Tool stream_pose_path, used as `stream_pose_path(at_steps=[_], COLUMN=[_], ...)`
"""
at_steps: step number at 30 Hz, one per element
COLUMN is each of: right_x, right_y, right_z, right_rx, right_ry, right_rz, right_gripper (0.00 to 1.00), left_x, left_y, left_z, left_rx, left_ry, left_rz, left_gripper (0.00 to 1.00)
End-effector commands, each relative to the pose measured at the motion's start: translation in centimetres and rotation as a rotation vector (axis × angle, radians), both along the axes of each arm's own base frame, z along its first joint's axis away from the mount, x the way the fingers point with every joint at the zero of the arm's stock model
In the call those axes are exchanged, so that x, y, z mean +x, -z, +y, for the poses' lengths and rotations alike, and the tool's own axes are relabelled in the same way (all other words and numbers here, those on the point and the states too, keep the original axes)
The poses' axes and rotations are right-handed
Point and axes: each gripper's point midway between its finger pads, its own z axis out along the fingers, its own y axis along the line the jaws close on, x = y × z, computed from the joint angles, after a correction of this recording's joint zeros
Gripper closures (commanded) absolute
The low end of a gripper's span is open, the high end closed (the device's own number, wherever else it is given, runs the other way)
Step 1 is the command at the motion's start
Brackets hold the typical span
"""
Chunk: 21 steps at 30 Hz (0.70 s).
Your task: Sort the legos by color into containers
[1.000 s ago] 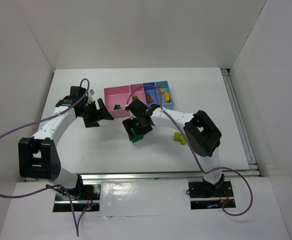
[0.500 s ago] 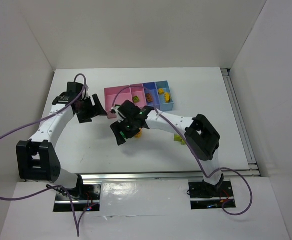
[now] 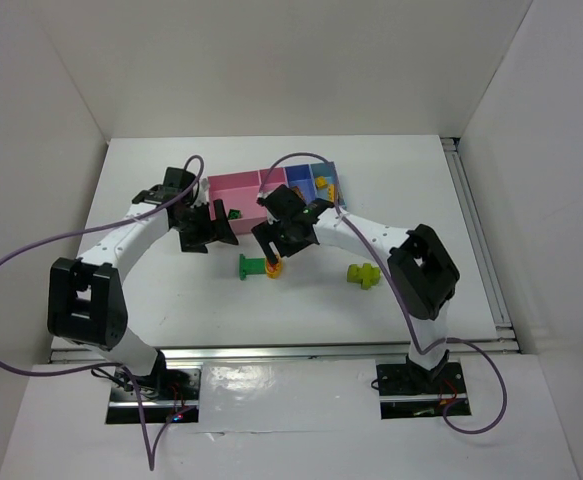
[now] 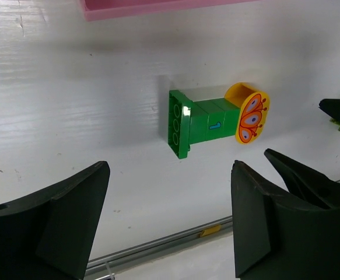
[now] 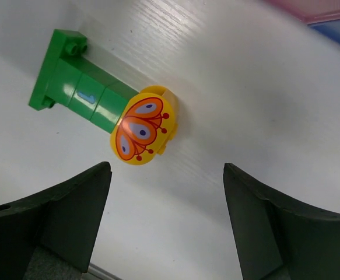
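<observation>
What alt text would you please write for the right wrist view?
A green lego lies on the white table, joined to a yellow piece with an orange butterfly print. The right gripper hangs open near it.

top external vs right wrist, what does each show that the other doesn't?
Only top external: the left tool, the lime lego lying apart to the right, and bricks inside the containers. Only right wrist: the orange butterfly print on the yellow piece and a small blue mark on the green brick. Both: that green brick joined to the yellow piece on the table, with the right tool open above it.
</observation>
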Motion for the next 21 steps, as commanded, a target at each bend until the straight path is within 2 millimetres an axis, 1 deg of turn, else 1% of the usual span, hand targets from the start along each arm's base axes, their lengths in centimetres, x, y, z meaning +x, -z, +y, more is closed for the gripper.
stream_pose_path(at_steps=[1, 2, 3, 4, 6, 7, 8, 9, 10, 11, 12, 13, 14, 15, 16, 17, 18, 19, 20, 21], right_x=[0.3, 0.7, 0.5, 0.7, 1.3, 1.2, 1.5, 1.3, 1.8, 2.1, 2.1, 2.8, 3.0, 3.1, 3.5, 3.7, 3.9, 4.0, 4.5, 4.5], right_y=[0.5, 0.3, 0.7, 0.6, 0.5, 0.0, -0.6, -0.7, -1.0, -1.8, -1.7, -2.3, -2.7, -2.6, -2.7, -2.8, -3.3, -3.0, -3.4, -3.8], right_z=[-0.3, 0.0, -0.3, -0.1, -0.3, 0.2, -0.2, 0.0, -0.4, -0.8, -1.3, -1.7, -2.0, -2.7, -2.8, -3.6, -3.8, -4.4, -5.0, -5.0], right_rx=[-0.079, -0.072, -0.084, -0.074, -0.051, -0.024, -0.007, 0.018, 0.03, 0.048, 0.049, 0.07, 0.084, 0.078, 0.089, 0.09, 0.093, 0.089, 0.089, 0.095], right_ry=[-0.076, -0.097, -0.106, -0.105, -0.095, -0.107, -0.087, -0.081, -0.059, -0.038, -0.021, 0.014, 0.031, 0.054, 0.074, 0.091, 0.109, 0.13, 0.149, 0.149], right_rz=[-0.022, -0.048, -0.043, -0.053, -0.045, -0.046, -0.057, -0.058, -0.065, -0.079, -0.072, -0.081, -0.09, -0.089, -0.091, -0.093, -0.107, -0.096, -0.11, -0.117], right_gripper=[0.15, 0.15, 0.15, 0.14, 0.14, 0.14, 0.14, 0.14, 0.14, 0.14, 0.14, 0.14, 0.14, 0.14, 0.14, 0.14, 0.14, 0.14, 0.14, 0.14], left_x=[0.2, 0.5, 0.1, -0.3, -0.4, -0.7, -1.1, -1.2, -1.4, -1.7, -1.8, -2.0, -2.1, -2.1, -2.5, -2.6, -3.0, -3.6, -3.5, -4.0], left_y=[-0.3, -0.6, -0.3, -0.2, 0.1, 0.4, 0.6, 0.8, 0.8, 1.5, 1.9, 1.9, 2.0, 2.1, 2.5, 2.6, 3.1, 4.0, 4.4, 4.9], left_z=[-0.6, -0.6, -0.7, -1.0, -1.4, -1.4, -1.9, -1.9, -2.5, -2.6, -2.6, -3.0, -3.2, -3.2, -3.8, -4.0, -4.0, -4.0, -4.2, -4.1], left_rx=[-0.027, -0.029, -0.031, -0.03, -0.028, -0.03, -0.028, -0.011, -0.005, 0.01, 0.028, 0.037, 0.042, 0.071, 0.091, 0.112, 0.138, 0.183, 0.197, 0.214], left_ry=[0.009, 0.009, 0.021, 0.032, 0.044, 0.034, 0.052, 0.054, 0.064, 0.069, 0.062, 0.076, 0.073, 0.073, 0.098, 0.108, 0.104, 0.117, 0.11, 0.102], left_rz=[0.007, -0.003, 0.017, 0.028, 0.038, 0.05, 0.06, 0.057, 0.058, 0.075, 0.084, 0.082, 0.083, 0.076, 0.08, 0.074, 0.08, 0.091, 0.092, 0.103], left_gripper=[0.15, 0.15, 0.15, 0.16, 0.18, 0.18, 0.19, 0.21, 0.21, 0.23, 0.26, 0.28, 0.28, 0.32, 0.33, 0.34, 0.34, 0.34, 0.34, 0.34])
